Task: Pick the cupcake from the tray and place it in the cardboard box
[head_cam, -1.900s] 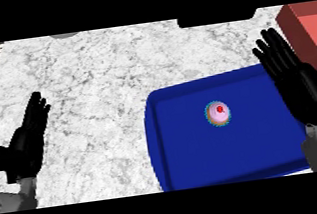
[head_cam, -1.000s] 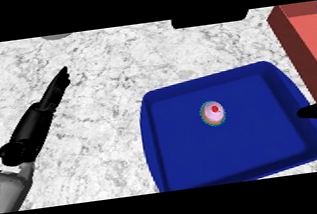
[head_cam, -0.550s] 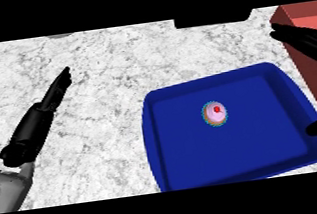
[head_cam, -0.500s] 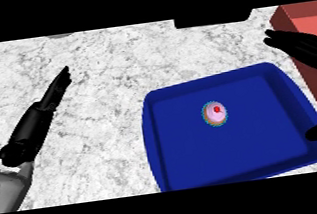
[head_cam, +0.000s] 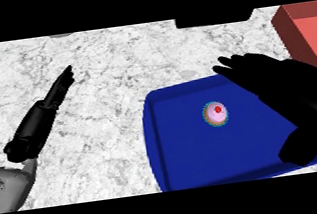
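- Cupcake with pink frosting and a red top (head_cam: 216, 113) sits untouched on the blue rectangular tray (head_cam: 191, 160).
- Right hand (head_cam: 294, 96), fingers spread, hovers just right; it should lower and curl around the cupcake.
- Left hand (head_cam: 44, 116) rests straight-fingered on the bench.

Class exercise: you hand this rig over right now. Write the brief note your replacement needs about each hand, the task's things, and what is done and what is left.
Left hand: open, fingers straight, over the bare counter, holding nothing.
Right hand: open, above the right side of the blue tray, beside the cupcake, not gripping.
Cupcake: upright in the tray.
Cardboard box: at the right edge.
Done: nothing picked.
Left: grasp the cupcake, lift, carry it right, set it in the box.
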